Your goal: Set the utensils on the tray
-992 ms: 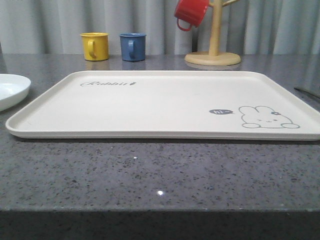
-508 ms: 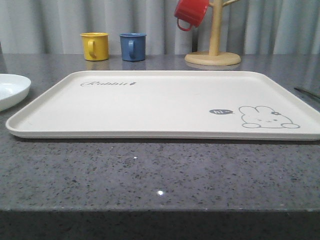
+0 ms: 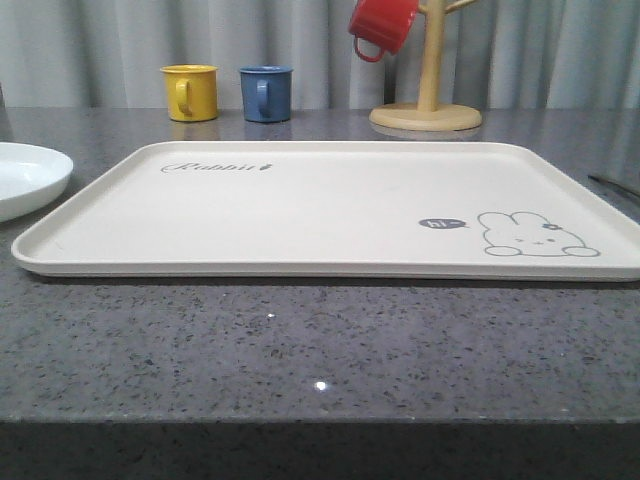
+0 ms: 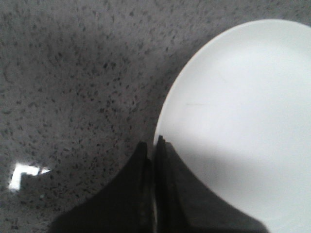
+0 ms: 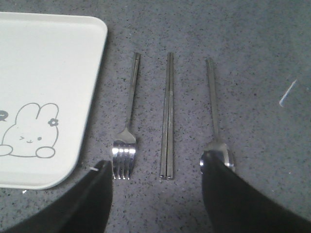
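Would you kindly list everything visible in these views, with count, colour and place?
tray: one, cream with rabbit drawing, centre of the table
plate: one, white, on the table left of the tray
fork: one, steel, on the table just right of the tray
chopsticks: one pair, steel, between fork and spoon
spoon: one, steel, right of the chopsticks
mugs: yellow and blue, standing at the back; red, hanging on the wooden mug tree
table: one, grey speckled
left gripper: closed on the plate's rim
right gripper: open, above the utensil ends

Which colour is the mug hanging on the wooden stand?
Red mug, clearest in the front view.
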`<state>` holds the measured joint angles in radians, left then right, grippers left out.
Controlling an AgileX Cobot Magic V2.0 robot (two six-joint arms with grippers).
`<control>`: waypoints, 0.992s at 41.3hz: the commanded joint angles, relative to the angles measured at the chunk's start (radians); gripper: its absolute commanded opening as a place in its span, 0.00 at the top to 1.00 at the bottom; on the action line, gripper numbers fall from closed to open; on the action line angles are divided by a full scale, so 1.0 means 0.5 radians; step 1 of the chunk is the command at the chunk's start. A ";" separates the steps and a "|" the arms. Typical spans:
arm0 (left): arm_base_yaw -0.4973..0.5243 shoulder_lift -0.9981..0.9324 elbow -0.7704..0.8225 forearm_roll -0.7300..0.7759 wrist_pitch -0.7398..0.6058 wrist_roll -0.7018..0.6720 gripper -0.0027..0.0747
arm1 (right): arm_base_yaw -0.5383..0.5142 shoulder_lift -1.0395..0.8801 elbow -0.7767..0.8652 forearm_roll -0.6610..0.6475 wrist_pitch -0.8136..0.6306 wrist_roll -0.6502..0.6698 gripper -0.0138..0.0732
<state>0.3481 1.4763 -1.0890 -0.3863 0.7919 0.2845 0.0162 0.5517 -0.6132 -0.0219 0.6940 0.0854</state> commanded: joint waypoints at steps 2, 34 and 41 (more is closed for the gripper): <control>-0.001 -0.195 -0.223 -0.090 0.070 0.008 0.99 | -0.015 0.019 -0.047 -0.020 -0.127 0.004 0.33; -1.105 0.038 -0.451 -0.156 0.121 0.075 0.99 | -0.015 0.019 -0.047 -0.020 -0.127 0.004 0.33; -1.188 0.192 -0.451 -0.160 0.012 0.075 0.99 | -0.015 0.019 -0.047 -0.020 -0.127 0.004 0.33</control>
<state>-0.2255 1.5763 -1.2811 -0.4283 0.8690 0.3221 0.0162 0.5517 -0.6132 -0.0219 0.6940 0.0854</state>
